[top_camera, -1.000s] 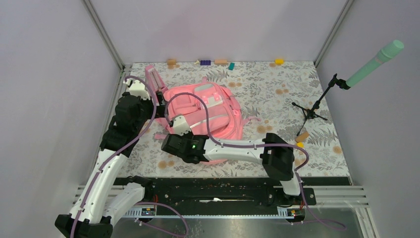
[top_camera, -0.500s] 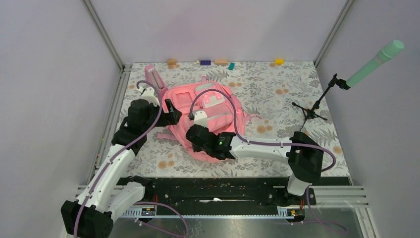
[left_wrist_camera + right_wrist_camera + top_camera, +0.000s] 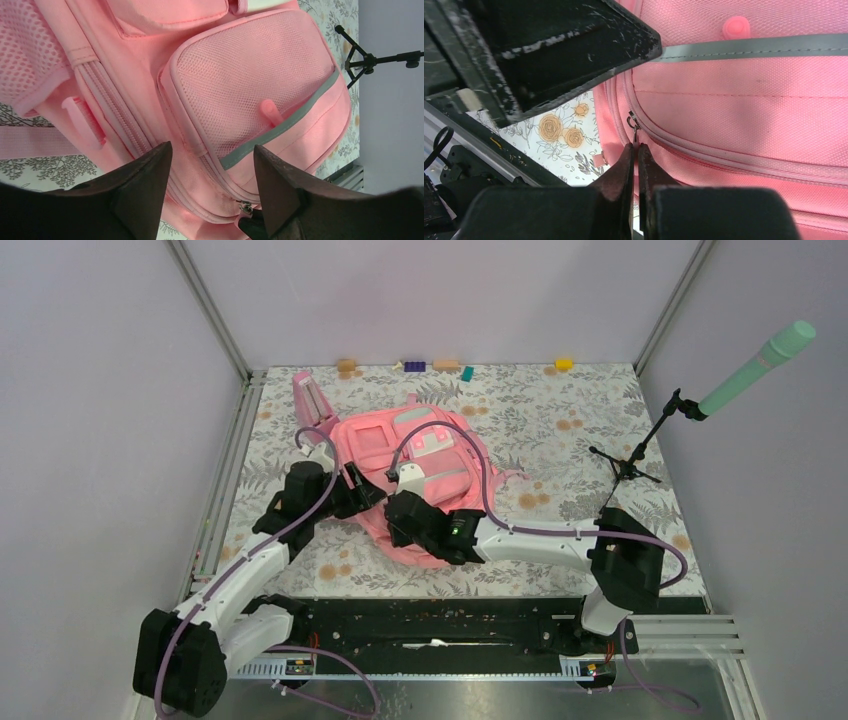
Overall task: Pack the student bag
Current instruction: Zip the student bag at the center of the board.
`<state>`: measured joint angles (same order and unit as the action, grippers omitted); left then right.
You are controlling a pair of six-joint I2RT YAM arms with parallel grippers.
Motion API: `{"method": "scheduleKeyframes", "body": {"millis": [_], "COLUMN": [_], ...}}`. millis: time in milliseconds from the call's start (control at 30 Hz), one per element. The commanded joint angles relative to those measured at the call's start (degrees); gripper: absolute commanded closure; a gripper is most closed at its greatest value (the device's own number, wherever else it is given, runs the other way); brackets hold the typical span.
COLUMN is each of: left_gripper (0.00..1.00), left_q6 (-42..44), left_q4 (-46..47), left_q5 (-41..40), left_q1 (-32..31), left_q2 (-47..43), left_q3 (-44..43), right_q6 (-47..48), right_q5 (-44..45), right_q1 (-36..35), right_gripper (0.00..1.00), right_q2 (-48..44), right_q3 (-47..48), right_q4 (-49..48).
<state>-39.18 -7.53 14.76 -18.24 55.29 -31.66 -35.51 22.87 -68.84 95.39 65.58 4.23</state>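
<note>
While the student bag [image 3: 425, 445] lies flat on the floral counter [image 3: 560, 410], right gripper [image 3: 636, 147] is pinched closed on its zipper pull [image 3: 633, 122]; left gripper [image 3: 212, 150] jaws apart over mesh pocket [image 3: 250, 75], holding nothing.

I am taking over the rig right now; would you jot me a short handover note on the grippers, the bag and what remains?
Left gripper: open, jaws straddling the student bag below its mesh front pocket, gripping nothing.
Right gripper: shut on the zipper pull at the bag's near edge.
Bag: lying flat mid-table, front pockets up.
Done: pull pinched; the zip looks closed along its visible run.
Left: unzip, load, zip shut.
</note>
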Motion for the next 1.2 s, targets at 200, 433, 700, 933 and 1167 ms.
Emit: {"method": "scheduleKeyframes", "body": {"millis": [200, 433, 700, 933, 1167], "left_gripper": [0.51, 0.93, 1.00, 1.00, 1.00], "left_q6": [-6.3, -6.1, -5.0, -2.0, -0.5], "left_q4": [10.4, 11.0, 9.3, 6.5, 5.4], "left_q5": [0.4, 0.1, -0.2, -1.4, -0.8], "left_q1": [-3.5, -3.8, -3.8, -3.5, -2.1], "left_q2": [2.4, 1.1, 0.3, -0.1, -0.1], "left_q3": [2.7, 2.9, 1.2, -0.6, -1.3], "right_q6": [1.0, -1.0, -2.1, -2.7, -2.4], "right_q5": [0.4, 6.5, 12.6, 15.7, 16.9], "right_q1": [0.5, 0.5, 1.0, 2.4, 4.5], "right_gripper": [1.00, 1.00, 1.00, 1.00, 1.00], "right_q2": [-3.6, -3.4, -3.0, -5.0, -8.1], "right_q3": [0.0, 0.7, 0.0, -3.0, -6.6], "right_q4": [-2.8, 2.9, 8.9, 10.8, 11.1]}}
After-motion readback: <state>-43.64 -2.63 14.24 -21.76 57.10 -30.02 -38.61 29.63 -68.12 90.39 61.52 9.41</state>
